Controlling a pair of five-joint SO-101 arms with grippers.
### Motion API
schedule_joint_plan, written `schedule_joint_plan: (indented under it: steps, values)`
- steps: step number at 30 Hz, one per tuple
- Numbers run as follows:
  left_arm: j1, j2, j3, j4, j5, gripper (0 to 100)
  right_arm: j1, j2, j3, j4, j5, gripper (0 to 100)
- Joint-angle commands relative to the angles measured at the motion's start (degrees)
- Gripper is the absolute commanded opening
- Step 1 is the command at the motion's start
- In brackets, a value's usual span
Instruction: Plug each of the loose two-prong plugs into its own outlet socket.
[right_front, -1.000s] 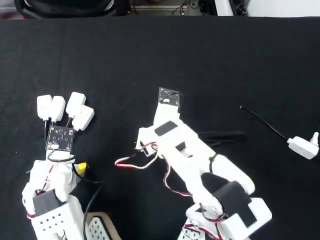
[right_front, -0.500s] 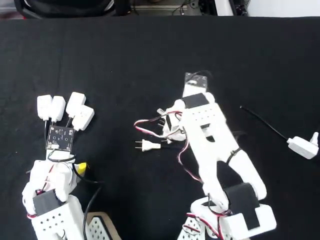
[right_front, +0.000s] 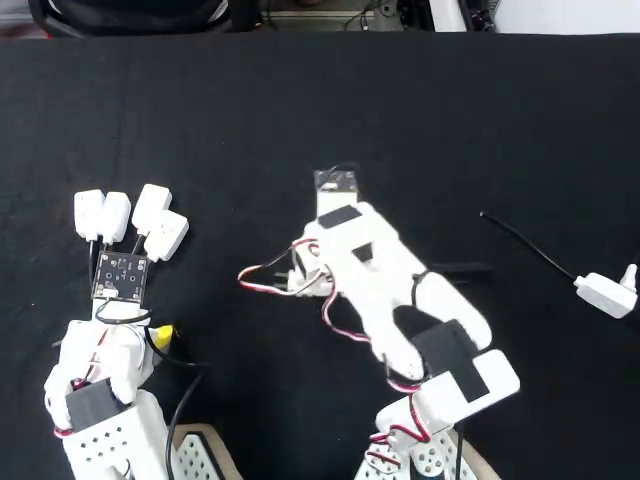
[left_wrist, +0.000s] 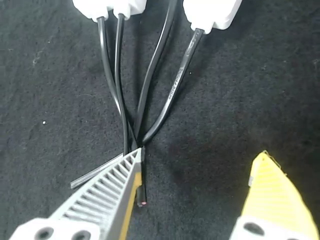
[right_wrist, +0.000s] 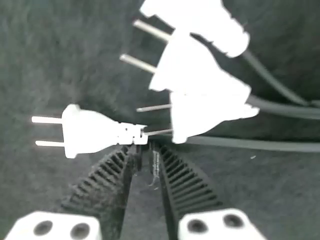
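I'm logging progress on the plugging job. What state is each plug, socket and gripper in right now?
single plug: unplugged, lying flat, prongs bare
three piled plugs: unplugged, prongs bare
four sockets: nothing plugged in
left gripper: open
right gripper: shut, tips at the single plug's tail
white connector at the table's right side: a socket, with a white plug in its end

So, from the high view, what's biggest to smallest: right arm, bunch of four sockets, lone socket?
Largest: right arm.
Then: bunch of four sockets.
Smallest: lone socket.
The arm is nearer the camera, though.
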Motion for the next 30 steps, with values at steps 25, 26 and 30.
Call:
schedule_joint_plan:
  steps: [25,26,30]
  values:
    - [-0.2,-0.4,-0.5,0.4,-0.3,33,5.5,-7.3,-13.2,3.3,-9.8,4.0]
    - [-0.2,-0.4,-0.5,0.4,-0.3,33,5.2,-6.7,-13.2,2.6,-11.8,4.0]
    - [-0.2,-0.4,-0.5,0.4,-0.2,33,3.3,-1.7,-13.6,-0.2,-18.3,9.5]
